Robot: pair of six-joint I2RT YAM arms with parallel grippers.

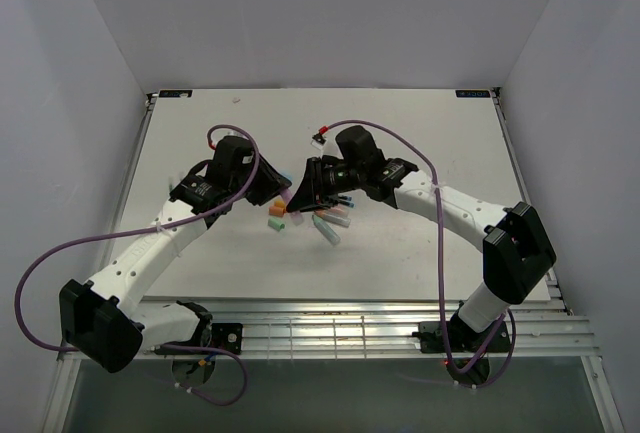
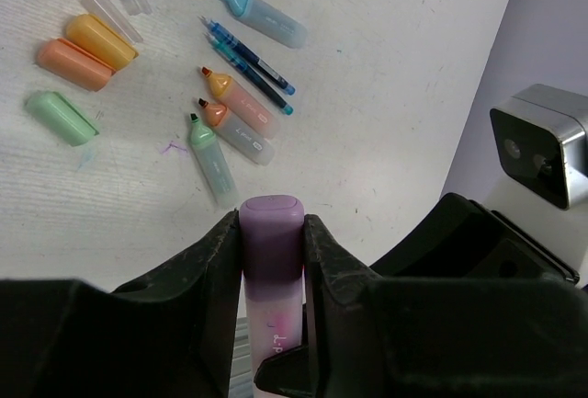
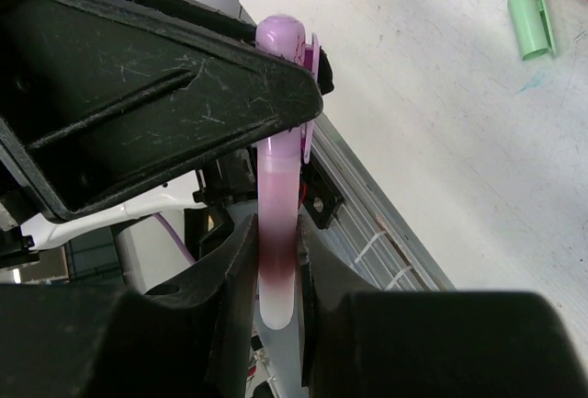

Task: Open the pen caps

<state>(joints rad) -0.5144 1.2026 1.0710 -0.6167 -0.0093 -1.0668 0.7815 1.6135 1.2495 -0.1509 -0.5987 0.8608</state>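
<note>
– Two grippers on one pen, right? Where is it?
– Yes. The purple highlighter point(image 2: 274, 324) is held up off the table point(image 2: 413, 95), between the two arms. In the top view the left gripper point(image 1: 284, 193) and right gripper point(image 1: 306, 191) meet nose to nose mid-table.
– Left jaws?
– Clenched on the purple cap point(image 2: 271, 233), one finger on each side, both touching it.
– Right jaws?
– Clamped on the barrel of the same pen, at the far end from the cap. That's clear in the right wrist view. The cap end pokes out past the left arm's finger.
– Is the cap off?
– No. In the left wrist view it sits flush on the barrel.
– What's on the table?
– A loose cluster with bare tips, beyond the held cap:
  - light blue highlighter point(image 2: 266, 17)
  - two blue ballpoints point(image 2: 248, 56), side by side
  - two orange-tipped highlighters point(image 2: 237, 102), touching
  - one green-tipped highlighter point(image 2: 211, 159), nearest the left gripper
– Loose caps?
– They lie apart from the pens, off to one side. The orange cap point(image 2: 73, 62) and yellow cap point(image 2: 101, 39) touch each other. The green cap point(image 2: 60, 118) is near them. Two clear caps point(image 2: 110, 12) lie just beside the yellow one.
– Does the green cap show in the right wrist view too?
– Yes, top right corner, lying flat on its own.
</note>
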